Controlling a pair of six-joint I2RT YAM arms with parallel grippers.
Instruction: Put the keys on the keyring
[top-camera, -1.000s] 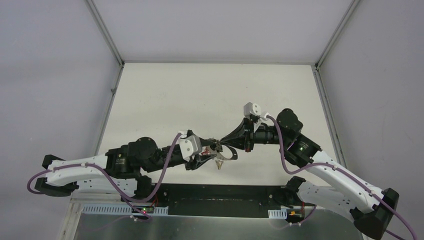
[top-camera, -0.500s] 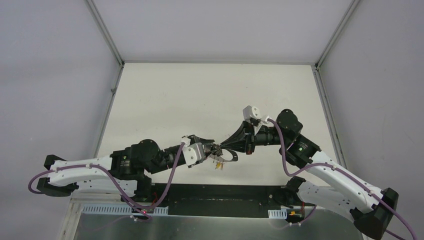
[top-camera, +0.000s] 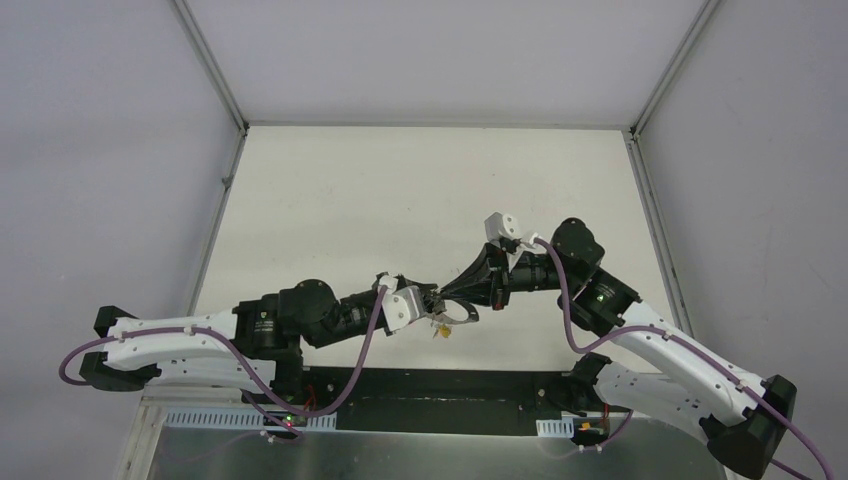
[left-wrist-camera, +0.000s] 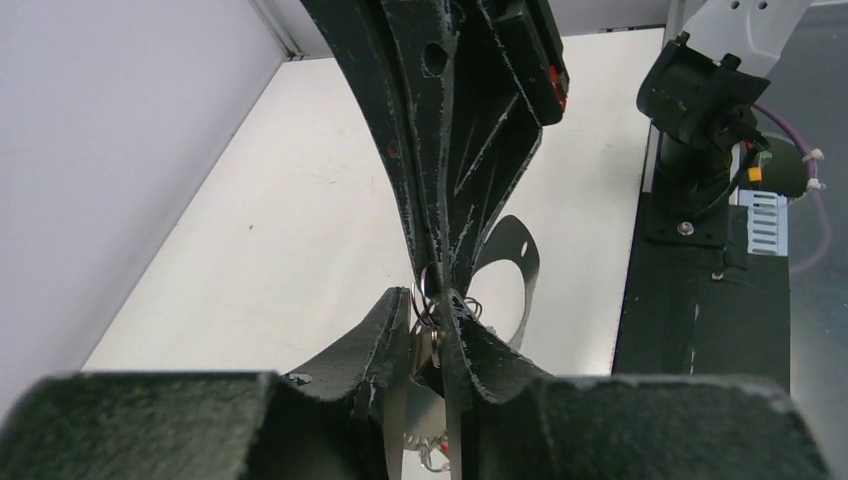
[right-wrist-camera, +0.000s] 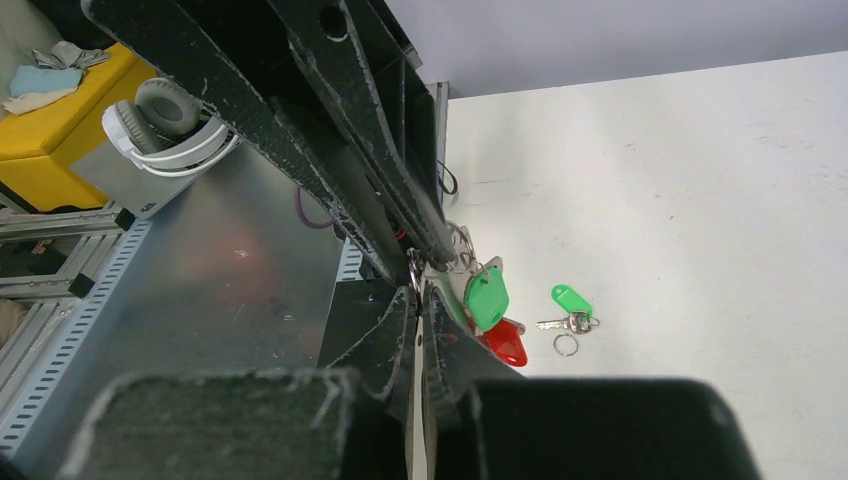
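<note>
1. Left gripper (top-camera: 428, 303): reaches in from the left and is raised off the table (top-camera: 420, 200). In its wrist view its fingers are drawn nearly together, with only a narrow slit between them. A sliver of silver metal from the keyring bundle is pinched in that slit. I cannot tell whether the sliver is the ring wire or a key blade.

2. Keyring (top-camera: 464, 317): it is held in the air exactly where the two sets of fingertips meet. Its grey loop bows out just past the left gripper's tips, on the side toward the arm bases. A green tag (right-wrist-camera: 487, 297) and a red tag (right-wrist-camera: 505, 342) hang just beside the right gripper's tips. A yellow tag (top-camera: 438, 333) dangles directly below the meeting point.

3. Right gripper (top-camera: 447, 293): comes in from the right, tip to tip with the left gripper. Its fingers are pressed together on the thin metal of the ring, and a narrow strip shows between them in the wrist view.

4. Green-capped key (right-wrist-camera: 570, 300): it lies flat on the table, off to one side of the right gripper's tips and well apart from the held bundle. A small loose ring (right-wrist-camera: 566, 345) lies just beside it. Neither claw touches them.

5. The black-capped key cannot be made out in any view.
</note>
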